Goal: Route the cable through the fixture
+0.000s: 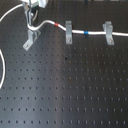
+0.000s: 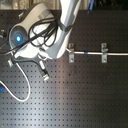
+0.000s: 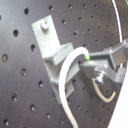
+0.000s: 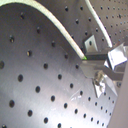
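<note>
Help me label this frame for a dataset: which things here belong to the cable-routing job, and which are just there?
Belong to the job:
- cable, white with red and blue bands
- slanted fixture
- gripper, holding the cable above the fixture

Just there:
- two upright grey clips, cable already running through them
- black perforated board

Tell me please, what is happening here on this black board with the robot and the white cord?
A single robot arm is threading the cable through clips on a perforated board. The cable already runs through two upright clips. The gripper holds the cable just above the fixture, the slanted clip at the first exterior view's left. In the first wrist view the cable curves over the fixture, but I cannot tell whether it is seated.
</note>
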Controlling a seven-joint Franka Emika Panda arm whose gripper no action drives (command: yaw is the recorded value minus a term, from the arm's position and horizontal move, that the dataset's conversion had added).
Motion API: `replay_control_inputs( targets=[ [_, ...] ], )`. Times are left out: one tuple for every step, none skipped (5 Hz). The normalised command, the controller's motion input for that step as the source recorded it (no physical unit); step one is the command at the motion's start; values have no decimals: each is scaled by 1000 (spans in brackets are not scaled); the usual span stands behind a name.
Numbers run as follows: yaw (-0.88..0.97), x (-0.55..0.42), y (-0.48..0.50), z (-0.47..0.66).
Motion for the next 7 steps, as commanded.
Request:
replay_control_inputs(
  targets=[
    [37, 1, 3, 276],
    [74, -57, 21, 234],
    [26, -3, 3, 208],
    [-151, 196, -319, -2],
    [-169, 223, -237, -2],
    [-40, 6, -2, 41],
    [3, -344, 190, 2]
  ],
)
